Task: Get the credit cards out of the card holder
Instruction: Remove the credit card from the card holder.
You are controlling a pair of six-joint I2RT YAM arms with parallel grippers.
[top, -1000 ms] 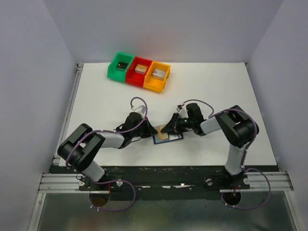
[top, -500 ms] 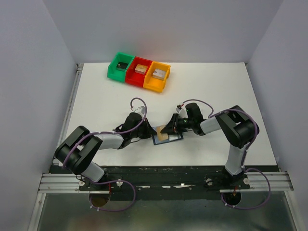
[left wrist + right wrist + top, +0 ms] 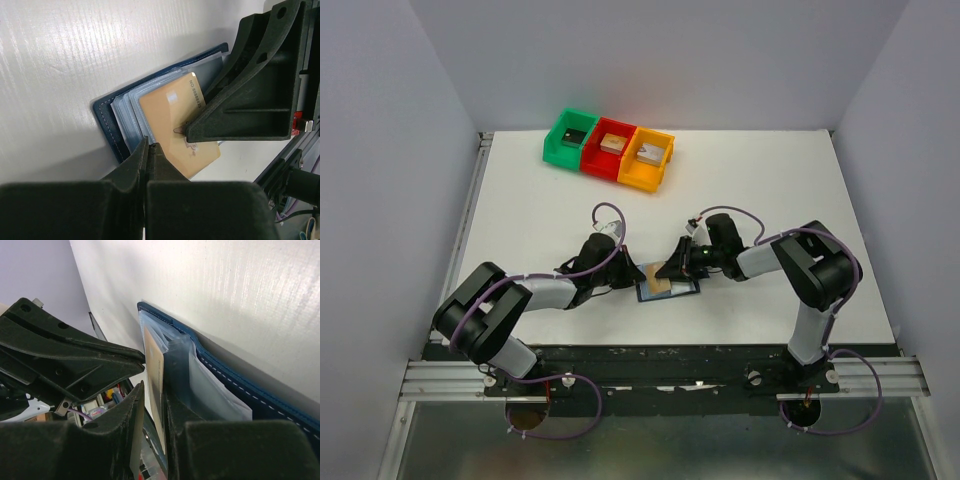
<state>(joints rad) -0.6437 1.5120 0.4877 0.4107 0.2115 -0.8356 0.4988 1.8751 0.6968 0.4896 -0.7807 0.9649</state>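
We see the white table (image 3: 520, 200) filling the middle of the top view. The left arm (image 3: 520, 295) and the right arm (image 3: 800, 265) reach in from the lower corners and meet just below the centre of the frame. Toward the upper left of the table, well apart from the arms, a green bin (image 3: 556, 148), a red bin (image 3: 597, 165) and an orange bin (image 3: 636, 180) sit touching in a slanted row, each with a small block inside.

Between the two wrists lies the card holder (image 3: 106, 122), open and flat on the table. In the left wrist view its navy cover runs from the left centre up toward the upper right, with pale, see-through pockets (image 3: 125, 107) layered on it. We cannot tell whether those pockets hold more cards. A tan-gold card (image 3: 167, 107) sticks partly out of the pockets toward the lower right of that view.

The right gripper (image 3: 154, 387) has its jaws drawn narrow with the tan-gold card edge-on between them, and one fingertip presses on the card's face. The left gripper (image 3: 148, 146) is fully closed, its tips pressed together with nothing between them. It sits at the edge of the pockets, just beside the card; we cannot tell whether it touches them.
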